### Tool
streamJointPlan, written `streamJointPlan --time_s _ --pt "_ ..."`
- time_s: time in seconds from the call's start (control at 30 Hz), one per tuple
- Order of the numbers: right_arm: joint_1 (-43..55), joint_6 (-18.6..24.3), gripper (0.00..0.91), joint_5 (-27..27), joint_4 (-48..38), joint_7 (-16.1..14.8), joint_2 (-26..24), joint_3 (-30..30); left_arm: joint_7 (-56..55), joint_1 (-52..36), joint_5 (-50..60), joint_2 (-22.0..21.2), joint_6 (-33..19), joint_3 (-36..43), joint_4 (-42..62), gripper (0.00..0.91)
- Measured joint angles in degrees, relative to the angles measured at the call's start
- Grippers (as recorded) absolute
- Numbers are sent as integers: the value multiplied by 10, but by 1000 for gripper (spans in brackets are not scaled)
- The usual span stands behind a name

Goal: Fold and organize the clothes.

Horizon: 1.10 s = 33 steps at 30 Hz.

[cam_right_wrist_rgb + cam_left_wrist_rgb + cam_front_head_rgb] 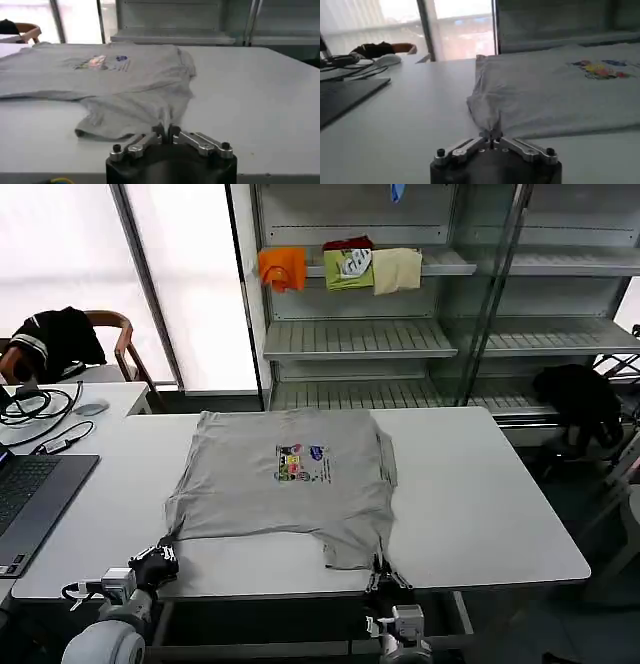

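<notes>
**Both pincers pinching the near corners of the grey shirt**

At the near edge of the white rectangular counter (480,514), the left pincer (163,556) is closing its metal fingers on the near-left corner of the light grey short-sleeved cotton shirt (285,484); in the left wrist view the left pincer (491,136) is gripping a bunched peak of fabric, with the shirt (555,95) lying flat beyond it. The right pincer (383,572) is sitting at the shirt's near-right corner, where a sleeve is sticking out toward the counter's front edge; in the right wrist view the right pincer (166,131) is clamping the hem of the shirt (125,85) between nearly closed fingers.

The shirt is lying spread across the middle of the counter, chest side up, with its small multicoloured chest print (300,462) facing upward.

On the counter's left side, a dark grey open laptop (30,499) is resting, well apart from the shirt. Farther back, a grey metal shelf rack (400,334) is carrying folded orange, green and cream cloths (345,268) on an upper shelf.
</notes>
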Motion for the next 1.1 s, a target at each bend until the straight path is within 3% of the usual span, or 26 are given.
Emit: streamJointPlan --time_s 0.53,0.8,1.1 --pt "9 65 0 0 55 -50 -6 73 -8 28 -29 -29 -19 -32 -93 20" --pt "76 90 0 -9 3 -89 11 88 -5 6 -36 -23 -19 -30 -106 20" --pt "173 98 0 -36 -95 -127 39 79 -3 -66 -40 -12 -33 -10 -41 20"
